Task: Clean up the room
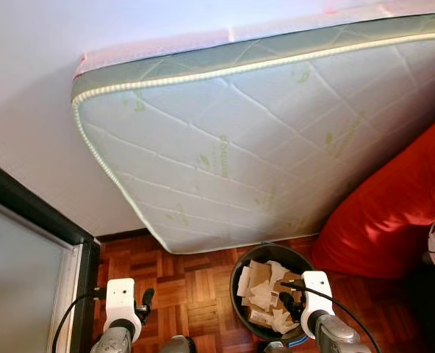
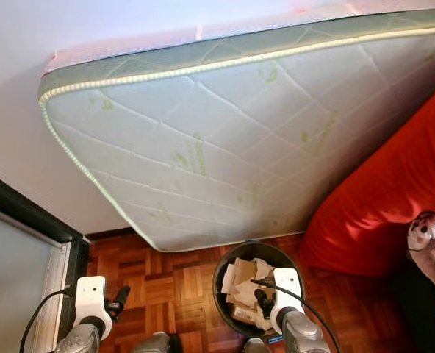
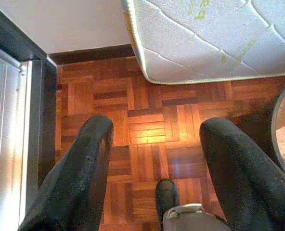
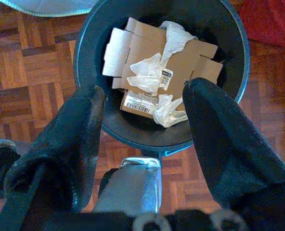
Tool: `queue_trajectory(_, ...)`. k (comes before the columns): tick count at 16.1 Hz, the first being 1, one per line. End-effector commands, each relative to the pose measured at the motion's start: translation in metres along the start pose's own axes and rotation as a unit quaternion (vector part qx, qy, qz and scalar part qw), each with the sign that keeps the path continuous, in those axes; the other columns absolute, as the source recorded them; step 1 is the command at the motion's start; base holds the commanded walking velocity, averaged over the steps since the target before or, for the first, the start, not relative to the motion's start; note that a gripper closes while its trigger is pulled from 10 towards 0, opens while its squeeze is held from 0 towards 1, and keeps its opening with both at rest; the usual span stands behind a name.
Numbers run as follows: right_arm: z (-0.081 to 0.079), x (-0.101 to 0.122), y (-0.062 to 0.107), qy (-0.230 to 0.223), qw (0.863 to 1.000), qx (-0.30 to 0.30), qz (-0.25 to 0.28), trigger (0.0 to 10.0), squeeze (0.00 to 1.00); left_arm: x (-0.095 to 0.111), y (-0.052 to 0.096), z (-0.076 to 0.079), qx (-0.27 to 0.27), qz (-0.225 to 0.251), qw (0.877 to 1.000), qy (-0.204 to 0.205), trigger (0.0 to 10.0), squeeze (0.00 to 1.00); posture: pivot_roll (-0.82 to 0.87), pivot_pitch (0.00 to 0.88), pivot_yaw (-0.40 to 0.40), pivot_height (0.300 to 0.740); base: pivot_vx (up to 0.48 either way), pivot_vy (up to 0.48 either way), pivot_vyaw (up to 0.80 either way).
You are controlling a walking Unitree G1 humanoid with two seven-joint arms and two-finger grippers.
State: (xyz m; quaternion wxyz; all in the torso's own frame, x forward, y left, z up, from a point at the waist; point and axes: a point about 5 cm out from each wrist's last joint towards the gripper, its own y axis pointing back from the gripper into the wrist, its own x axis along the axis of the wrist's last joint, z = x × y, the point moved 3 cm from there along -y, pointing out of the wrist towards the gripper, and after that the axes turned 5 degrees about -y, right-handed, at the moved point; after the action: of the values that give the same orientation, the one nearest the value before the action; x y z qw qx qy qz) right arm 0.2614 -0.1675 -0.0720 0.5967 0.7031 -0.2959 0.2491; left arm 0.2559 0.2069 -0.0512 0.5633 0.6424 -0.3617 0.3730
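The right gripper [image 4: 140, 125] is held with its two black fingers spread apart and nothing between them, directly above a dark round bin [image 4: 89, 43]. Inside the bin, flattened cardboard pieces [image 4: 142, 48], crumpled white paper [image 4: 149, 74] and a box with a white barcode label [image 4: 140, 102] are seen; the print on the label is too small to be read. The longest cardboard piece lies across the bin, running roughly from 10 to 4 o'clock in the right wrist view. The left gripper [image 3: 154, 168] is also held open and empty, over bare parquet floor [image 3: 147, 130] beside a dark door frame [image 3: 39, 101]. In the head views the bin [image 1: 241, 276] is found at about 6 o'clock, on the parquet just below the low edge of a quilted white mattress [image 1: 261, 140] that is leaned against the wall [image 1: 26, 95]. Faint green markings are printed on the mattress cover, but they cannot be read. A red cushion [image 1: 394, 213] is placed at 4 o'clock, and a soft toy [image 2: 430, 235] is noticed at the edge near 3 o'clock, shown more fully in the right eye view.
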Motion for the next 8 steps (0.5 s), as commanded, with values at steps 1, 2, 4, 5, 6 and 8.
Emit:
queue_trajectory(1,-0.0019,-0.0125,0.0019,0.004,1.0,0.006,-0.017,10.0,0.0,-0.0149,0.0063,-0.0033,0.004,-0.024,1.0,-0.004,10.0,0.0,0.07,0.188,0.072,0.74,0.0,0.0,0.0)
queue_trajectory(2,-0.0019,-0.0118,0.002,0.007,1.0,0.008,-0.014,10.0,0.0,-0.0154,0.0064,-0.0033,0.004,-0.026,1.0,-0.003,10.0,0.0,0.07,0.186,0.072,0.74,0.0,0.0,0.0)
queue_trajectory(4,-0.0013,-0.0112,0.0021,0.006,1.0,0.004,-0.009,10.0,0.0,-0.017,0.0068,-0.0029,0.004,-0.03,1.0,-0.003,10.0,0.0,0.07,0.185,0.072,0.74,0.0,0.0,0.0)
queue_trajectory(5,-0.0011,-0.0111,0.0021,0.02,1.0,0.006,-0.012,10.0,0.0,-0.0194,0.0077,-0.0017,0.003,-0.034,0.999,-0.002,10.0,0.0,0.07,0.185,0.071,0.74,0.0,0.0,0.0)
queue_trajectory(6,-0.0009,-0.0113,0.0022,0.02,1.0,0.005,-0.012,10.0,0.0,-0.0207,0.0081,-0.0011,0.002,-0.037,0.999,0.001,10.0,0.0,0.07,0.187,0.071,0.74,0.0,0.0,0.0)
queue_trajectory(8,0.0,-0.0123,0.0023,0.008,1.0,0.0,-0.013,10.0,0.0,-0.0221,0.0084,-0.0011,0.003,-0.041,0.999,0.004,10.0,0.0,0.07,0.192,0.07,0.74,0.0,0.48,0.0)
